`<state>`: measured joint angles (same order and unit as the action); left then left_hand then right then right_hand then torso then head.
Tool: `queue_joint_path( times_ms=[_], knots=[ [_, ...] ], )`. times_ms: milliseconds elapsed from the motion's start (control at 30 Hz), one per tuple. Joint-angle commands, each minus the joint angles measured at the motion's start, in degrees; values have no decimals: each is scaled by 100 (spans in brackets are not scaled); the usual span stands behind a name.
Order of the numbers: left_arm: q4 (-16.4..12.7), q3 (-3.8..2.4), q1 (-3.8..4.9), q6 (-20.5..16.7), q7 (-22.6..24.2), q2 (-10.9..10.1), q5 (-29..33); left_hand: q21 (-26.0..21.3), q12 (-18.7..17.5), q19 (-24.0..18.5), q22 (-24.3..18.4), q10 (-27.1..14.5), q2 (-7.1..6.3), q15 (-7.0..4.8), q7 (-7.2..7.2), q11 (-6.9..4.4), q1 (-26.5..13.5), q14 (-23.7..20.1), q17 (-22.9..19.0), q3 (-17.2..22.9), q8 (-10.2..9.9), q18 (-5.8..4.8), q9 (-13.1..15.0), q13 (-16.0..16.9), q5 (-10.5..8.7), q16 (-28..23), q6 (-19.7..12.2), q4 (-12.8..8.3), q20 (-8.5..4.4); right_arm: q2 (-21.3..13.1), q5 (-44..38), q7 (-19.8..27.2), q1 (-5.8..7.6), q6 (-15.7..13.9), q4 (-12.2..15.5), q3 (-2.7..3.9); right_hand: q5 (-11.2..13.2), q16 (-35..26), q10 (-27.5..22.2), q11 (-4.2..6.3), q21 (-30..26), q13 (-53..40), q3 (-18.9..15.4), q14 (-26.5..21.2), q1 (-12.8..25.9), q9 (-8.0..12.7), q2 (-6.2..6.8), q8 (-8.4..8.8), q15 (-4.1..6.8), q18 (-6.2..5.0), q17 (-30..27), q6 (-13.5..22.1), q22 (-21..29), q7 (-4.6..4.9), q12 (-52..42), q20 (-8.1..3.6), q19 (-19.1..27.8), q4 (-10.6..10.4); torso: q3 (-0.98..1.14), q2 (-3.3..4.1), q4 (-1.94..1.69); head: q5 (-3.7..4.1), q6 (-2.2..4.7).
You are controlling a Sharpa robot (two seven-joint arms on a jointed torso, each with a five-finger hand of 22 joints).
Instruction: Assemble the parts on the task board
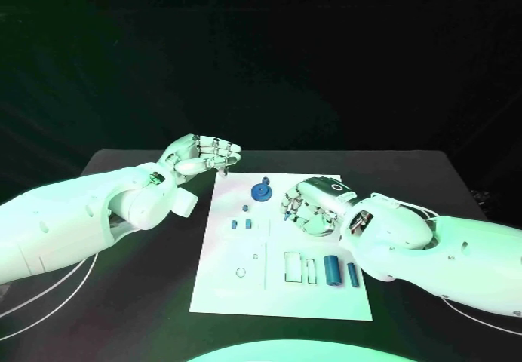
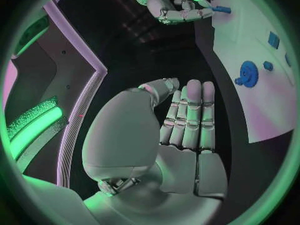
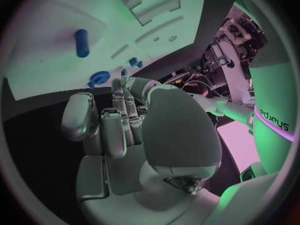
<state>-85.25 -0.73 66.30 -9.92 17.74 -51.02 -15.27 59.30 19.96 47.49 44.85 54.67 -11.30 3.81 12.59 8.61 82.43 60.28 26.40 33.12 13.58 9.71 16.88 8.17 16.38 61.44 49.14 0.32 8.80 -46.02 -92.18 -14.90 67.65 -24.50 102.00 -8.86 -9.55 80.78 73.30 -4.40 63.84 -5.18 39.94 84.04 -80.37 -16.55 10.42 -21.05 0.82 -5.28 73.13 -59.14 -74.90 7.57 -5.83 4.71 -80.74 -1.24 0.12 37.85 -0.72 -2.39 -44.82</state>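
The white task board (image 1: 245, 290) lies mid-table. A blue gear (image 1: 261, 191) sits at its far end, small blue parts (image 1: 241, 223) lie left of centre, and two blue cylinders (image 1: 340, 270) lie near its right edge by rectangular slots (image 1: 297, 268). My left hand (image 1: 204, 156) hovers over the board's far left corner, fingers curled in, thumb against them, nothing visible in it. My right hand (image 1: 312, 205) hangs over the board just right of the gear, fingers curled down, with a small blue part at their tips. The gear (image 2: 249, 75) (image 3: 100, 77) lies beyond both hands' fingers.
The black table (image 1: 130, 302) surrounds the board on all sides. White cables (image 1: 49, 302) loop on the table under my left arm. My right forearm (image 1: 435, 241) covers the table right of the board.
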Motion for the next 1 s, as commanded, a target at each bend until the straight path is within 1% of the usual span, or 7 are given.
queue_joint_path(
  times_ms=[33, 267, 300, 433, 500, 733, 1000],
  knots=[
    [-7, -5, 7, 64, 52, 32, 18, -25, -35, 7, -5, -33, 47, -7, 16, 4, -27, -25, -10, -45, -17, 89, -5, -8, 27, -37, -39, 2, 28, 110, -70, 114, -44, -21, 53, -9, -12, -29, 125, 100, -1, -5, 30, 259, 1, 3, -71, -13, 35, 39, -6, -42, -650, 1, 1, -15, -19, -5, -13, 1, -1, -133, -25],
    [-17, -4, 7, 61, 40, 70, 21, -28, -33, 6, -7, -40, 46, -5, 18, 6, -25, -27, -10, -47, -18, 90, -6, -8, 26, -38, -45, -2, 29, 386, -142, 114, -247, 50, -22, -38, -11, -27, 127, 100, -20, -5, 35, 260, 5, -1, -71, -12, 34, 35, -4, -41, -645, 3, 5, -15, -13, 4, -17, 11, 1, -239, -65],
    [-20, -4, 7, 58, 33, 76, 21, -28, -33, 6, -7, -40, 46, -5, 18, 6, -25, -27, -10, -47, -18, 90, -6, -8, 26, -38, -45, -2, 29, 453, -167, 103, -315, 67, -64, -44, -11, -27, 127, 100, -20, -5, 35, 260, 5, -1, -71, -12, 34, 35, -4, -41, -645, 3, 5, -15, -13, 4, -15, 14, 4, -259, -73],
    [-25, -4, 7, 52, 25, 90, 22, -30, -31, 6, -9, -45, 44, -4, 19, 8, -25, -30, -10, -49, -19, 89, -7, -8, 26, -39, -49, -4, 30, 583, -216, 82, -442, 96, -167, -54, -11, -30, 128, 99, -30, -6, 37, 259, 7, -2, -71, -12, 34, 33, -10, -40, -642, 3, 6, -15, -9, 6, -12, 16, -2, -313, -112],
    [-29, -4, 7, 48, 26, 95, 22, -30, -31, 6, -9, -45, 44, -4, 19, 8, -25, -30, -10, -49, -19, 89, -7, -8, 26, -39, -49, -4, 30, 646, -241, 70, -498, 116, -223, -60, -11, -30, 128, 99, -30, -6, 37, 259, 7, -2, -71, -12, 34, 33, -10, -40, -642, 3, 6, -15, -9, 6, -7, 16, -5, -338, -129],
    [-44, -4, 7, -78, 162, 112, 90, -52, 0, 4, -26, -53, 47, 7, 23, 12, -72, -24, -8, -85, -6, 87, -2, -1, 14, -32, -45, 23, 45, 751, -324, 39, -605, 142, -305, -74, -10, -33, 128, 98, -44, -6, 41, 258, 14, -7, -70, -11, 33, 31, -15, -38, -639, 5, 11, -14, -5, 15, -12, 13, 9, -388, -182],
    [-43, -4, 8, -133, 226, 120, 148, -52, 0, 4, -26, -53, 47, 7, 23, 12, -72, -24, -8, -85, -6, 87, -2, -1, 14, -32, -45, 23, 45, 852, -423, -47, -762, 92, -376, -87, -10, -33, 128, 98, -44, -6, 41, 258, 14, -7, -70, -11, 33, 31, -15, -38, -639, 5, 11, -14, -5, 15, -2, 15, 5, -433, -218]
  ],
)
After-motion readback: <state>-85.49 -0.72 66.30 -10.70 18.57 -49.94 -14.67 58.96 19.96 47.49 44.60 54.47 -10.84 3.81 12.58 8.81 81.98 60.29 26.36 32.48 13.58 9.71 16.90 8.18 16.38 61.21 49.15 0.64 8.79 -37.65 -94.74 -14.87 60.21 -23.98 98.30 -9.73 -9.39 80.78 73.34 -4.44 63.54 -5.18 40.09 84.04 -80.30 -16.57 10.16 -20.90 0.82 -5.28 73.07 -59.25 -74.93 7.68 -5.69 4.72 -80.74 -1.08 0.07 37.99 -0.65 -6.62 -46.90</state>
